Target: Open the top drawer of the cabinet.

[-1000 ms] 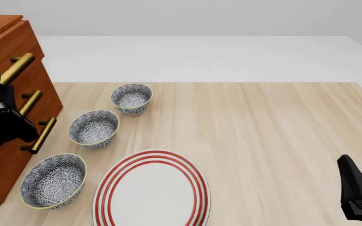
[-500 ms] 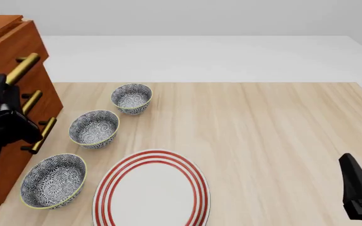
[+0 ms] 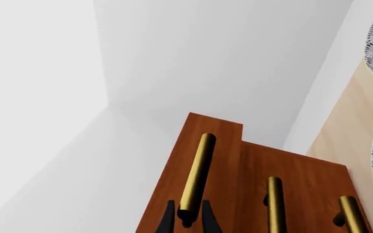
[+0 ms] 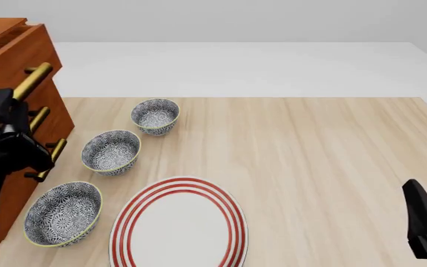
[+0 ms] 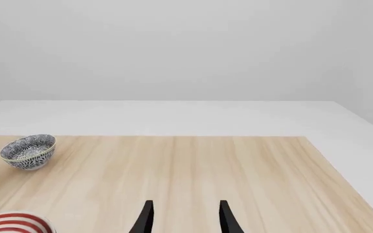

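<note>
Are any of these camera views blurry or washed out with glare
Front view: sharp, flat even light, only soft shadows beside the bowls. Left wrist view: crisp, a mild sheen along the top drawer handle. Right wrist view: sharp, no glare on the table.

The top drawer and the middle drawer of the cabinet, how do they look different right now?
The top drawer stands out past the middle drawer, whose front sits flush with the cabinet. In the left wrist view the left gripper has its fingers on either side of the top drawer's handle; the middle drawer's handle has nothing on it. Both are reddish-brown wood with one brass bar handle.
</note>
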Robot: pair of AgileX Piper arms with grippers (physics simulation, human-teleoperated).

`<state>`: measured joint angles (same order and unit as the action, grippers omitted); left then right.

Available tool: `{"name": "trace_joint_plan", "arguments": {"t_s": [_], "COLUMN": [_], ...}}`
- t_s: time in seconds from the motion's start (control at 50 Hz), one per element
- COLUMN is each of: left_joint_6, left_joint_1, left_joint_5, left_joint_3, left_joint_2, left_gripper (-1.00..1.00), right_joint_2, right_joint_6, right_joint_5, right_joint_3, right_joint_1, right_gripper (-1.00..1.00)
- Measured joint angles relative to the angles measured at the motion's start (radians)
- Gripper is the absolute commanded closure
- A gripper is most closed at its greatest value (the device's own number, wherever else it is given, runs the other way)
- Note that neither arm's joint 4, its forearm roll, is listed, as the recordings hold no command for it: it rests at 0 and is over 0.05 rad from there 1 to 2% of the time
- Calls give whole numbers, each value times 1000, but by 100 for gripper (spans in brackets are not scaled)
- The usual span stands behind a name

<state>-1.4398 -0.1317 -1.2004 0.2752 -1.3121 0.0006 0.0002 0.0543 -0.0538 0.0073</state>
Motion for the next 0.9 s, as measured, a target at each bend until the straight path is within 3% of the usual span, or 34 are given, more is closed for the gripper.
{"name": "trace_joint_plan", "arguments": {"t_s": [0.9], "left_joint_6": [9], "left_joint_1": [30], "left_joint_5": [2], "left_joint_3": [-18], "left_joint_2": [20], "left_gripper": [100], "right_joint_2": [0], "right_joint_6": [0], "right_joint_5": [11], "right_joint_3": [-10], "right_joint_1": [0], "right_gripper": [-100]}}
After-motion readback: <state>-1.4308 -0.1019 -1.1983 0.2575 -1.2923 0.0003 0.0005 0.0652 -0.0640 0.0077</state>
